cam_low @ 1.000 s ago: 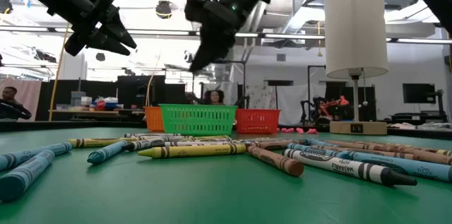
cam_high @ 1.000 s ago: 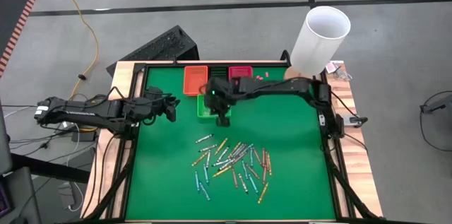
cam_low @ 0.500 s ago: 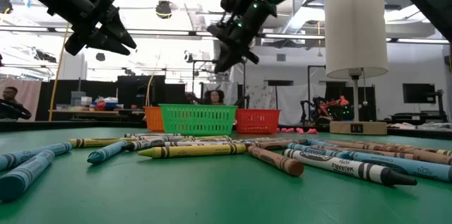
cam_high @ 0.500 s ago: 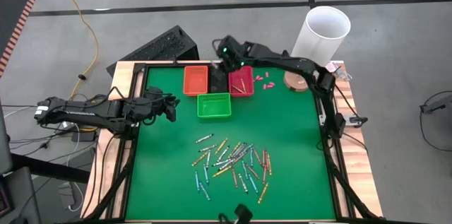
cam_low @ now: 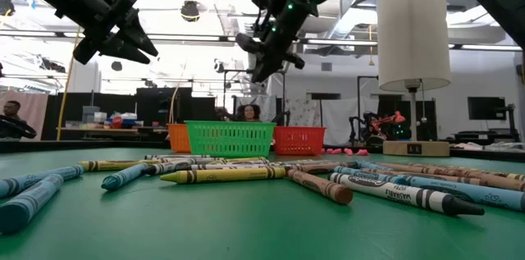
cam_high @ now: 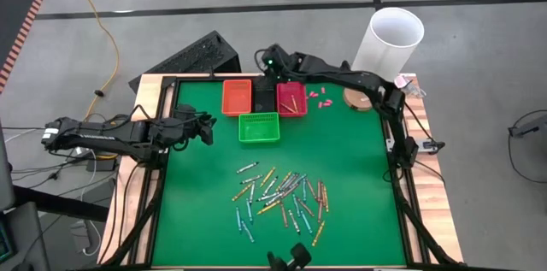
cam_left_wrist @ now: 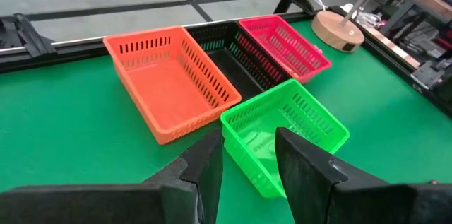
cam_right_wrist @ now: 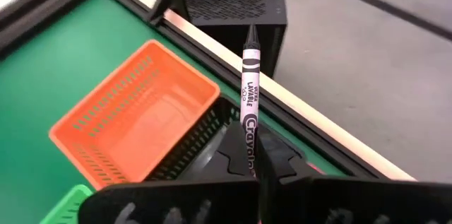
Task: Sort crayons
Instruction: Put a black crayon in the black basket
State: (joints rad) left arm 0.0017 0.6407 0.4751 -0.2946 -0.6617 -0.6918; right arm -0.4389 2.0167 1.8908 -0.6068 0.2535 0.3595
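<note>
**Black crayon held above the baskets: where a release could miss**

The right gripper [cam_right_wrist: 256, 171] is clamped on a single black crayon [cam_right_wrist: 250, 86], which sticks out well beyond the fingertips. In the high view this gripper [cam_high: 275, 59] hangs over the far edge of the desk [cam_high: 359, 185], above the black basket [cam_high: 264, 97] that sits between the orange basket [cam_high: 237, 97] and the pink-red basket [cam_high: 291, 97]. The green basket [cam_high: 259, 127] stands just in front of them.

The risks, as I judge them:
- The baskets touch side by side, so a crayon let go off-centre could land in the orange or pink-red one.
- The gripper is right at the desk's far rim; a crayon falling tip-first could bounce off a basket wall and go over the edge onto the floor.
- The crayon is pinched near one end, so it may swing or tumble as it falls.

The left gripper [cam_left_wrist: 246, 155] waits over the desk's left side, its fingers a narrow gap apart and holding nothing. The remaining crayons [cam_high: 282, 194] lie scattered in a loose pile in the nearer half of the desk.

Readable writing: the held crayon's wrapper shows "Crayola" and "LAVABLE". Wrappers in the low view also show "Crayola".
</note>
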